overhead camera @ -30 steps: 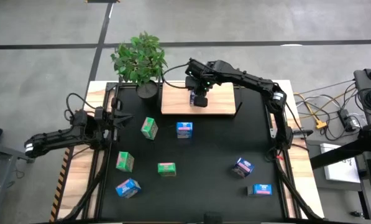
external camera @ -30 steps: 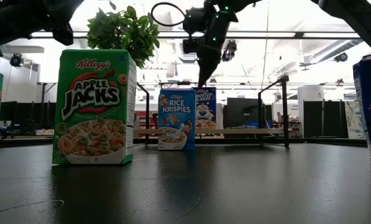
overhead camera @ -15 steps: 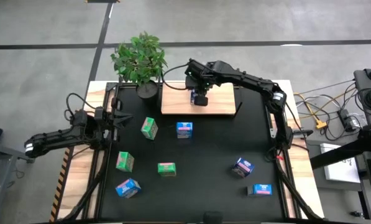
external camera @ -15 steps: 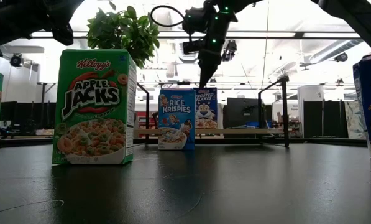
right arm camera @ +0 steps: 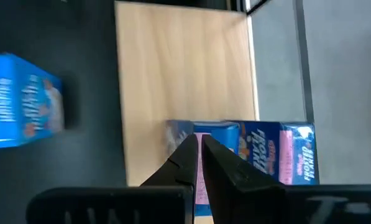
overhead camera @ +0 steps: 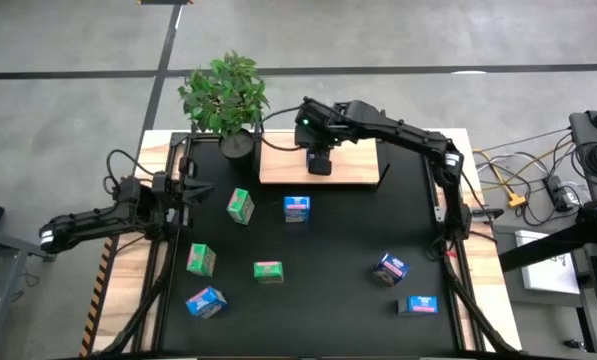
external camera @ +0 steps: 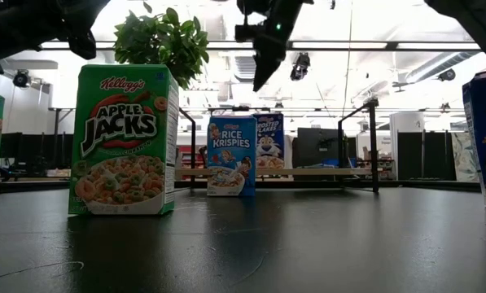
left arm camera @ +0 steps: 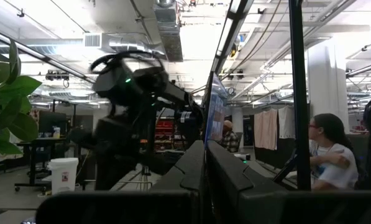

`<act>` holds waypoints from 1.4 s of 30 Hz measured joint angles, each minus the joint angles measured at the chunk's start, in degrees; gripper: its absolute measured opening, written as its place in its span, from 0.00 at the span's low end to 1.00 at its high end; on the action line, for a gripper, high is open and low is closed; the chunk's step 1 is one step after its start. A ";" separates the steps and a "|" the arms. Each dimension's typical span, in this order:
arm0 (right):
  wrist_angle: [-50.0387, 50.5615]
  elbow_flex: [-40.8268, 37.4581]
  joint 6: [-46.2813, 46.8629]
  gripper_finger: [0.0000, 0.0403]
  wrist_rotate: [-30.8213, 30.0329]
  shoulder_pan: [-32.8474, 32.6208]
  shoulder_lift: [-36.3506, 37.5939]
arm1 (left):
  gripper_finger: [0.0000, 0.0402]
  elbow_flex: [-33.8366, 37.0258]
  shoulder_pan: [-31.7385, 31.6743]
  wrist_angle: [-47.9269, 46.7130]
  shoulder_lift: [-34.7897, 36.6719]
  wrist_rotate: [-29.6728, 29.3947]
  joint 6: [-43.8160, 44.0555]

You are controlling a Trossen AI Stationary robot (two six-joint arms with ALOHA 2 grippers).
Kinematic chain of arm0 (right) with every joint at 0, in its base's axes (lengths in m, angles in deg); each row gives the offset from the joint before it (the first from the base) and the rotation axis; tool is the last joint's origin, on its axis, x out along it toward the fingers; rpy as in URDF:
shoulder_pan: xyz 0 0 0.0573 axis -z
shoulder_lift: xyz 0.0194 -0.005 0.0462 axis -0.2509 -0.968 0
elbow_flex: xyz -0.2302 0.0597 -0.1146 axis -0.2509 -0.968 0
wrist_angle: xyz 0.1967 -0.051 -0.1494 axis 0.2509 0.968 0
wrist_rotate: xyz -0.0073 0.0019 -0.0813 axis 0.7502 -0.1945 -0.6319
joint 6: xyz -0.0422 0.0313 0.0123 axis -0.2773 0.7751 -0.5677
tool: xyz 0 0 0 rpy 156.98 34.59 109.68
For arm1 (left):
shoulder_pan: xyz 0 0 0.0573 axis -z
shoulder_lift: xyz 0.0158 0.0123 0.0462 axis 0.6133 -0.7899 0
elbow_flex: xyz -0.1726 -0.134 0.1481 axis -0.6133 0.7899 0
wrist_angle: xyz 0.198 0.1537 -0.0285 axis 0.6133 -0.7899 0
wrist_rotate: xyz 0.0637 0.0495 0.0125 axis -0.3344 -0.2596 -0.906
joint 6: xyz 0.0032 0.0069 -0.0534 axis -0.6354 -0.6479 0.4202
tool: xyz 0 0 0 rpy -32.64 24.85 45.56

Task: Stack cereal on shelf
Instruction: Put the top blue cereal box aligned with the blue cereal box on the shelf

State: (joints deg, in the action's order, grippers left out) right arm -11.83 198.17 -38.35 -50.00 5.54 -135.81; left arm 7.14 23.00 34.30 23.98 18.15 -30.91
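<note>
Up over the shelf (overhead camera: 323, 160) hangs the right gripper (overhead camera: 319, 158), fingers pinched together and empty, directly above a blue carton (right arm camera: 260, 152) standing on the board; seven more cartons dot the black mat (overhead camera: 338, 240): a blue one (overhead camera: 296, 208) just off the shelf, three green (overhead camera: 240, 206), three other blue (overhead camera: 390, 268); left gripper (overhead camera: 186, 192) waits shut at the mat's left edge, beside the plant (overhead camera: 225, 95).

Overhead, table-level and two wrist cameras.
</note>
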 joint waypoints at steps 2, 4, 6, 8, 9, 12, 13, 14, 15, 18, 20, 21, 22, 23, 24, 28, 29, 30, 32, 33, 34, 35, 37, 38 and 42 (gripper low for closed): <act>0.49 -0.61 2.03 0.03 0.02 -1.11 1.15 | 0.00 0.00 -0.01 -0.02 0.00 0.00 0.00; 1.54 -1.52 4.06 0.03 0.02 -2.10 2.07 | 0.00 0.00 -0.01 -0.20 0.00 0.00 0.00; 2.01 -3.32 5.72 0.03 0.00 -2.90 3.02 | 0.00 0.00 -0.02 -0.54 0.02 0.00 0.00; 1.61 -6.04 7.07 0.03 0.00 -3.59 4.23 | 0.00 0.00 -0.02 -0.77 0.00 0.16 0.00; 0.59 -7.92 7.65 0.03 -0.02 -3.81 5.12 | 0.00 0.02 0.00 -0.87 0.02 0.35 0.02; -5.74 -15.52 8.95 0.03 -0.31 -4.34 8.06 | 0.00 0.00 -0.02 -1.02 0.02 0.57 0.00; -8.48 -18.53 8.98 0.03 -0.37 -4.42 9.02 | 0.00 0.00 -0.01 -1.03 0.01 0.82 0.00; -11.45 -21.74 8.98 0.03 -0.45 -4.58 9.98 | 0.00 0.01 -0.01 -1.03 0.01 1.09 0.00; -14.69 -25.05 8.98 0.03 -0.46 -4.61 10.79 | 0.00 0.00 0.00 -1.03 0.00 1.44 0.00; -25.83 -34.43 9.44 0.03 -1.00 -4.58 13.13 | 0.00 0.00 -0.01 -1.09 0.00 1.60 0.00; -33.09 -40.05 9.46 0.03 -2.78 -4.58 14.23 | 0.00 0.00 0.00 -1.17 0.02 1.60 0.00; -36.25 -42.45 9.15 0.03 -4.15 -4.58 14.40 | 0.00 0.00 -0.01 -1.20 0.02 1.60 0.00; -38.91 -44.48 8.97 0.03 -5.28 -4.67 14.43 | 0.00 0.00 -0.02 -1.22 0.02 1.59 0.00; -41.12 -46.15 8.94 0.03 -6.28 -4.72 14.43 | 0.00 0.00 -0.01 -1.28 0.02 1.60 -0.01; -43.18 -47.77 8.95 0.03 -7.27 -4.72 14.41 | 0.00 0.00 0.00 -1.37 0.00 1.60 -0.14; -50.91 -52.01 8.94 0.03 -10.21 -4.72 13.57 | 0.00 0.00 -0.02 -2.05 0.00 1.58 -1.60; -51.55 -52.75 8.94 0.03 -11.29 -4.72 13.16 | 0.00 0.00 -0.01 -2.13 0.00 1.58 -1.88; -52.37 -53.21 8.94 0.03 -12.74 -4.72 12.67 | 0.00 0.00 -0.01 -2.19 0.00 1.58 -1.98; -53.02 -53.48 9.01 0.03 -14.65 -4.72 12.17 | 0.00 0.00 -0.01 -2.30 0.00 1.58 -2.12; -53.12 -53.50 9.10 0.03 -15.67 -4.72 12.00 | 0.00 0.02 -0.02 -2.32 0.00 1.55 -2.12; -53.43 -53.48 9.51 0.03 -16.55 -4.72 11.94 | 0.00 0.00 -0.02 -2.34 0.00 1.55 -2.14; -53.41 -53.48 9.83 0.03 -17.22 -4.70 11.86 | 0.00 0.00 0.00 -2.38 0.00 1.55 -2.14; -53.56 -53.51 10.01 0.03 -17.59 -4.69 11.71 | 0.00 0.00 -0.02 -2.43 0.00 1.53 -2.14; -54.15 -53.62 10.01 0.03 -17.70 -4.69 11.70 | 0.00 0.01 -0.01 -2.52 0.00 1.53 -2.19; -55.26 -53.79 10.01 0.03 -18.49 -4.66 11.70 | 0.00 0.00 -0.02 -2.58 0.00 1.53 -2.49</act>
State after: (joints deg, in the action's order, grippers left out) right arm -67.09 144.38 -28.35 -68.49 0.87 -124.11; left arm 7.14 22.98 31.71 23.98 19.68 -33.40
